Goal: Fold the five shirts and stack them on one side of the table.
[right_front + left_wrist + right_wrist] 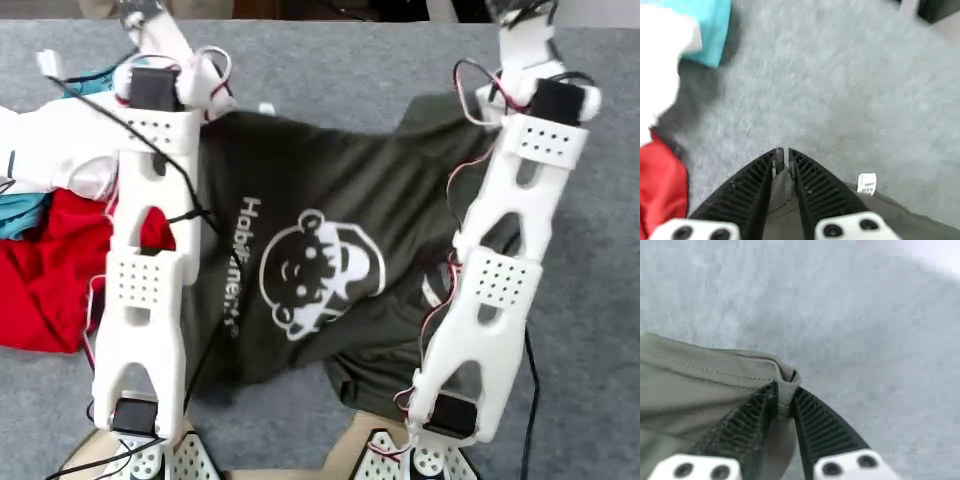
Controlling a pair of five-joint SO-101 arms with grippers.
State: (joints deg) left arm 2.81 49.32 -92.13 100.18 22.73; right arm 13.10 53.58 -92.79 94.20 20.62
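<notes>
olive shirt (330, 270) was held up print-up over the grey worktop (580, 300) between the arms. left pincer (784, 161) was squeezed down on its edge just by the white tag (867, 184), right pincer (784, 402) was clamped onto a hem corner. red shirt (45, 280), white shirt (50, 140) and teal shirt (20, 215) were heaped beside the left arm.

A grey, fuzzy cloth cover (590, 350) spreads across the whole table. A strip of pale tan wooden board (345, 452) shows at its near edge.
</notes>
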